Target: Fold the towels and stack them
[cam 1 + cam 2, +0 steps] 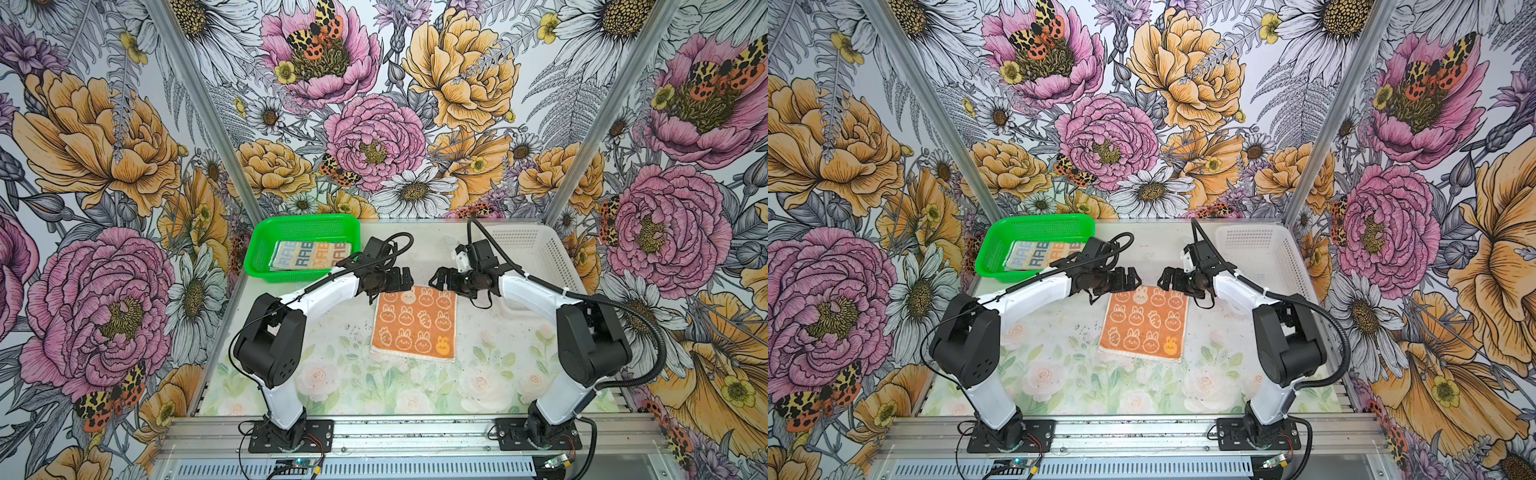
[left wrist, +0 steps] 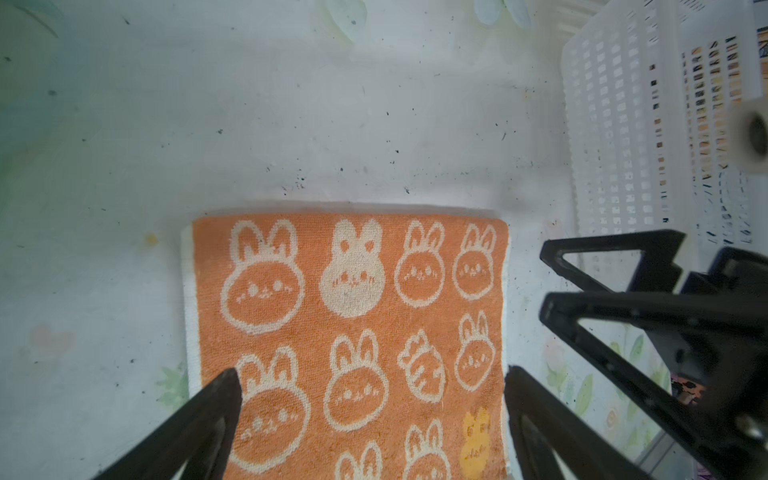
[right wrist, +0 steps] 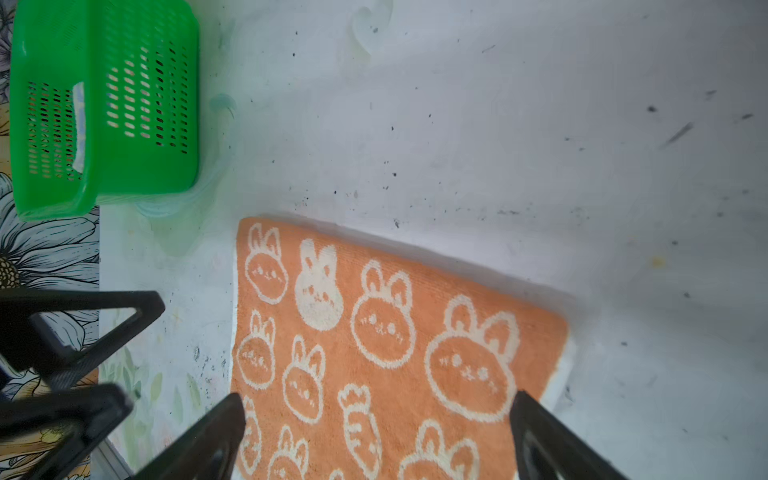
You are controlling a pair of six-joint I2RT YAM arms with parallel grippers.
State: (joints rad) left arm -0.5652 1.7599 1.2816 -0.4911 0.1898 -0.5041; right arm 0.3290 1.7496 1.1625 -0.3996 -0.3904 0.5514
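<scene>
An orange towel [image 1: 413,324] [image 1: 1144,324] with white bunny outlines lies flat in the middle of the table. A cream towel [image 1: 309,255] [image 1: 1042,255] with "RAB" lettering lies folded in the green basket [image 1: 303,226]. Both grippers hover over the orange towel's far edge, facing each other, left gripper [image 1: 405,278] [image 1: 1129,277] and right gripper [image 1: 438,280] [image 1: 1169,280]. In the left wrist view the left gripper [image 2: 372,378] is open, and its fingers straddle the orange towel [image 2: 353,332]. The right gripper [image 3: 378,400] is open above the orange towel [image 3: 374,353] too. Neither holds anything.
A white mesh basket [image 1: 528,245] [image 2: 615,124] stands at the back right, close behind the right arm. The green basket [image 3: 104,104] is at the back left. Floral walls close in the table on three sides. Bare table lies in front of the orange towel.
</scene>
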